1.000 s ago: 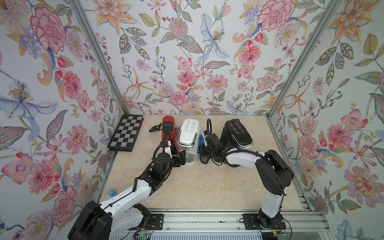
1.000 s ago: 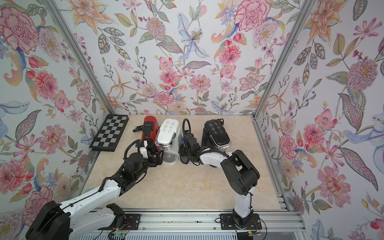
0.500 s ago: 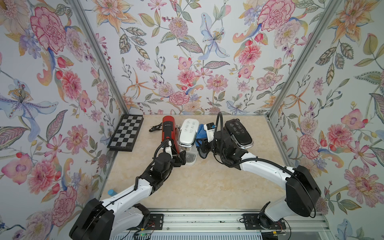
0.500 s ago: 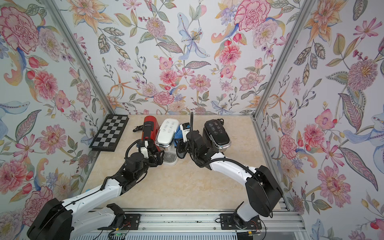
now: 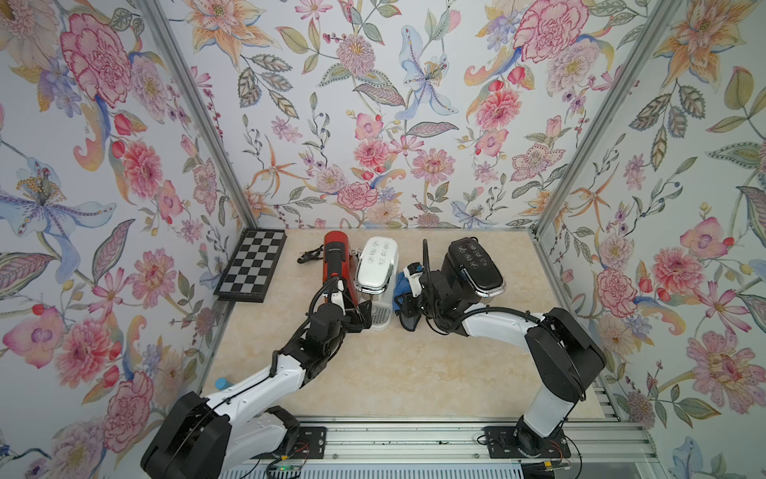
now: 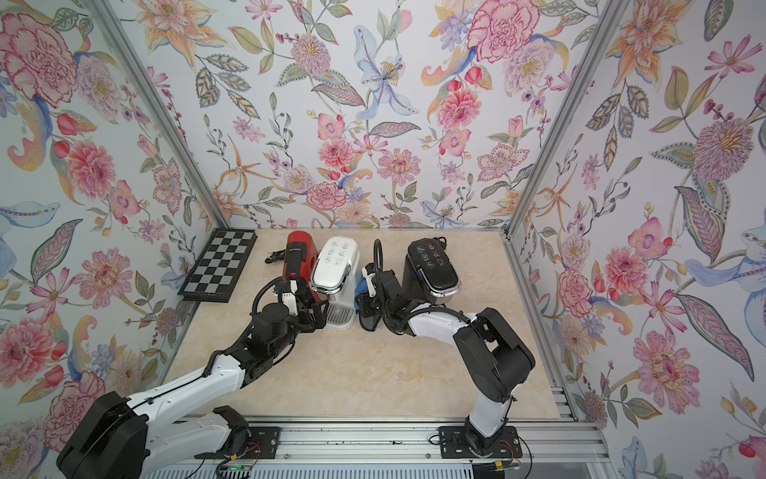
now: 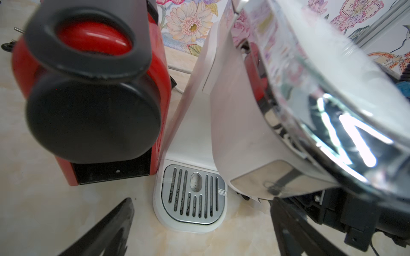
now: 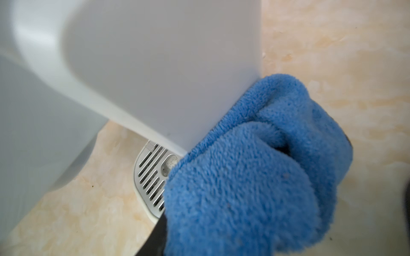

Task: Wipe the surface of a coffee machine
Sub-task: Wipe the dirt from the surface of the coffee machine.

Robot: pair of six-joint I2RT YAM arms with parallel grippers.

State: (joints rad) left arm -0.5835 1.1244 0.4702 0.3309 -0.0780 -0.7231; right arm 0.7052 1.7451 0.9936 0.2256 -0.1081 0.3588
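Blue fluffy cloth filled the right gripper. Its jaws were squeezed tight on the cloth, likely so it would not slip while rubbing. The cloth was bunched into a ball and pressed on a low corner of the white coffee machine, on the side that faced the right arm. I think that side was being wiped, and the job was only partway done.

Across from it, the left gripper sat low over the beige stone-look table. Its jaws were wide apart and held nothing. The machine's silver drip tray lay just ahead of those open jaws. My guess is that this arm was put there to stop the machine sliding when the cloth pushed.

So the white machine stood between the two grippers, touched by the cloth on one side. Just beside it stood a red coffee machine. Past the right gripper stood a black coffee machine. Farther off, a black-and-white checkered board lay by the side wall.
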